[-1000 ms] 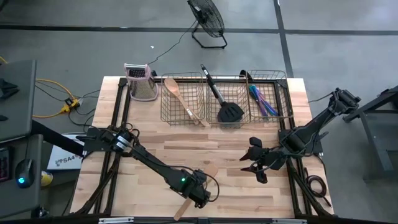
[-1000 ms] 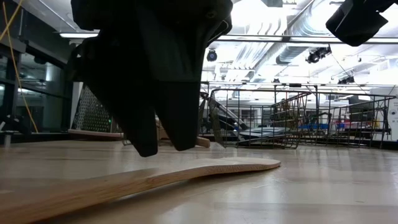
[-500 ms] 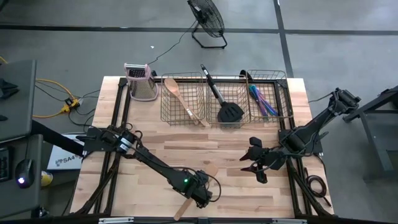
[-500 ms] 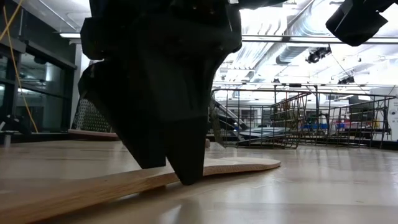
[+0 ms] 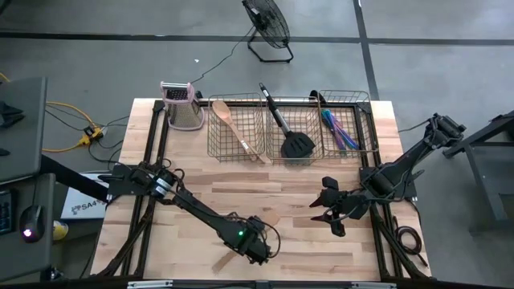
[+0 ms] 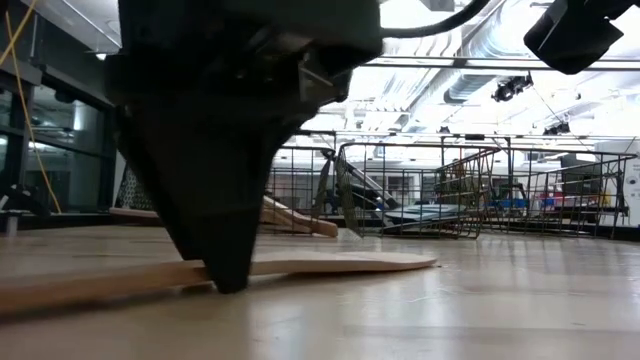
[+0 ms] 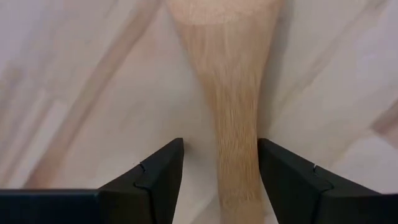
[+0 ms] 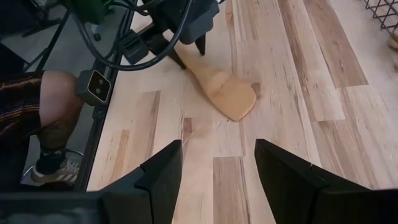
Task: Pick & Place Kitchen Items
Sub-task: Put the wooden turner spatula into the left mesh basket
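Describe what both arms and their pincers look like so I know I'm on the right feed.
Both arms are dark, slim and jointed, with black cables looped along them. The left arm shows a small green light near its wrist. The left pincer and right pincer each end in two black, wedge-shaped fingers.

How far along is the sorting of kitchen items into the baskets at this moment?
Done: a wooden spoon, a black spatula and the blue-purple cutlery already lie in the wire baskets.
In hand: the left gripper is down at the table with open fingers either side of the wooden spatula, not yet closed.
Left: grip it, lift it and place it in a basket. The right gripper waits open, mid-table.
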Available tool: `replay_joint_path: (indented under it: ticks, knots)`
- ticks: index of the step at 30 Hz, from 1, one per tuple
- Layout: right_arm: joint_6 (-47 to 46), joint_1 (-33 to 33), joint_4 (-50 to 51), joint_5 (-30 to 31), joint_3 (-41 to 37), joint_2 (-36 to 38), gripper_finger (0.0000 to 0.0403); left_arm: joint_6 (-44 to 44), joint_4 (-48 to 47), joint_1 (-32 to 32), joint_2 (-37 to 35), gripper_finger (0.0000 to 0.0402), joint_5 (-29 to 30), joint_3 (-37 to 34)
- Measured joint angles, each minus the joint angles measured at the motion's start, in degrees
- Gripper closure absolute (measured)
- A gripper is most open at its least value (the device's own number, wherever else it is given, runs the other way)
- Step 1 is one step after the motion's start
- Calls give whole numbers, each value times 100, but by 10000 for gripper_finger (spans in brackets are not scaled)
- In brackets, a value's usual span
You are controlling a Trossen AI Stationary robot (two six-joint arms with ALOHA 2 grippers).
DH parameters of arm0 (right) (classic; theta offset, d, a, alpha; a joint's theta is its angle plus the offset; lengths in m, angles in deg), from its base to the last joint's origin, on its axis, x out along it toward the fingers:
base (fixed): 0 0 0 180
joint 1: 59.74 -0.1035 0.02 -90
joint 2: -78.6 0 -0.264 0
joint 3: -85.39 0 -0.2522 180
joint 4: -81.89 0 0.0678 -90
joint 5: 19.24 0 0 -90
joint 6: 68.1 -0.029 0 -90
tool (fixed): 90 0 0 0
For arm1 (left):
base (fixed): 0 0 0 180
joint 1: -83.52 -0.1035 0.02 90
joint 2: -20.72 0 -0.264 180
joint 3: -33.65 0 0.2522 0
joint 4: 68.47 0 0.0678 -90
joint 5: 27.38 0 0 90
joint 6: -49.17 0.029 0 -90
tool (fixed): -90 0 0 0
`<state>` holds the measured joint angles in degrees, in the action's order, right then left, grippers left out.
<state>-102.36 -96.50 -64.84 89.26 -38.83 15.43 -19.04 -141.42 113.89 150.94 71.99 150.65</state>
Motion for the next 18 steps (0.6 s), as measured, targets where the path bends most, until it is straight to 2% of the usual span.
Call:
replay_joint_path:
  ticks: [6, 18]
  knots:
    - [0, -1, 0, 0, 0, 0, 208, 260, -581, 0, 2, 203, 15, -2]
    - [-31, 0, 0, -2, -2, 0, 208, 1094, -459, -11, 2, 203, -161, -19]
